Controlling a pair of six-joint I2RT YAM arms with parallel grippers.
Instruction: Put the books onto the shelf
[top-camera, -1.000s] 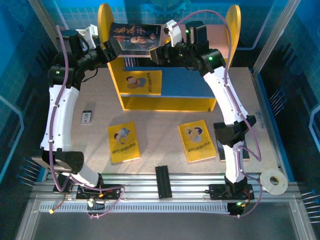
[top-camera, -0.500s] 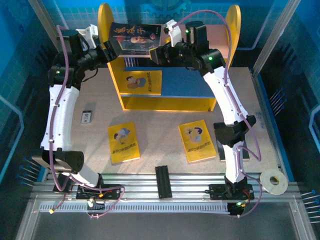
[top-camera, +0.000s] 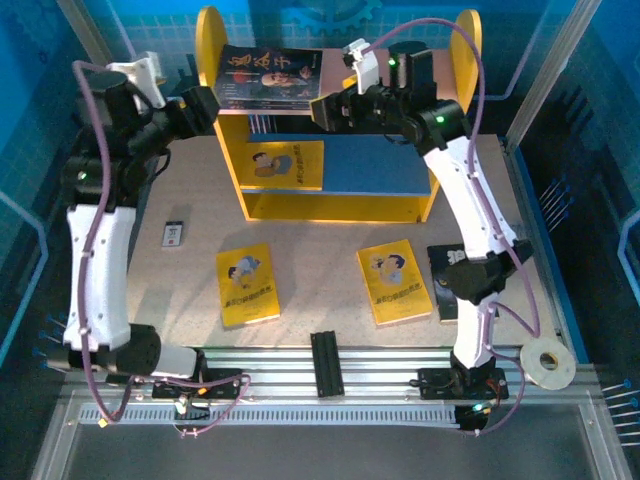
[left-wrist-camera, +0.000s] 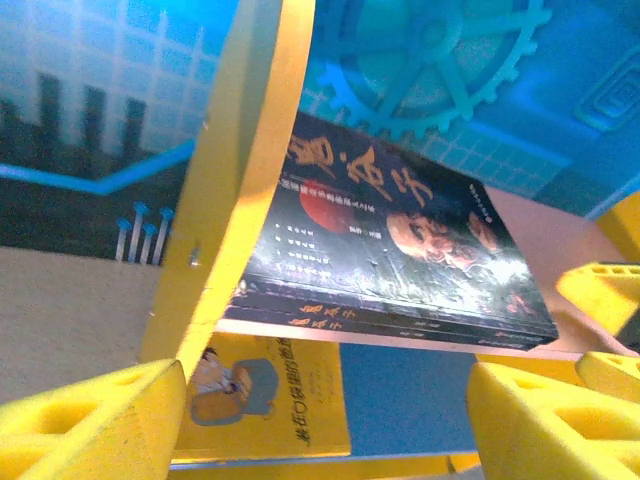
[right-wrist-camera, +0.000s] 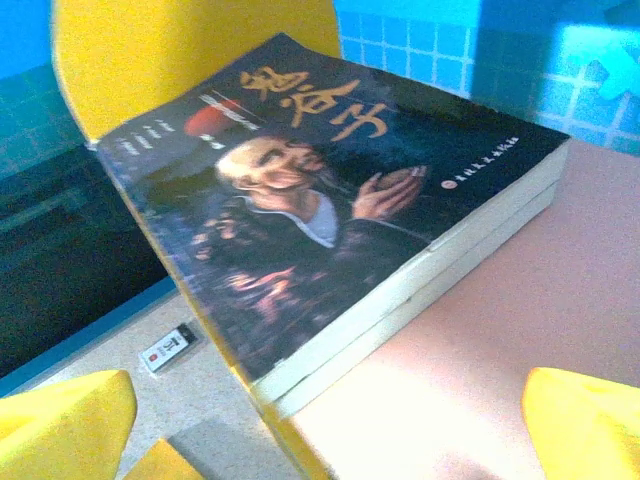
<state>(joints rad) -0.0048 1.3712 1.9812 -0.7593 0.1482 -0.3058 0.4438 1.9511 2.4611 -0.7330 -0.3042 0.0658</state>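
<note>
Now both claws are off the dark books

The left claw (top-camera: 205, 104) has pulled back from the shelf (top-camera: 212, 45). A moment ago it touched the edge of the dark books (top-camera: 268, 78). Now there is a small gap, and the whole left arm stands farther out to the side. Its yellow pads (left-wrist-camera: 90, 425) are wide apart and hold nothing.

The right claw (top-camera: 323, 110) has slid back a little too. Its pads (right-wrist-camera: 65, 415) are also wide apart and empty.

The two dark books lie flat, one on top of the other, on the pink top board (right-wrist-camera: 460, 330), right between the two claws.

Below the claws, a yellow book (top-camera: 287, 165) sits on the blue board (top-camera: 375, 172), same as before. Closer to the arm bases than both claws, a second yellow book (top-camera: 247, 285) and a third yellow book (top-camera: 394, 283) lie on the table (top-camera: 320, 250), in their old spots.
</note>
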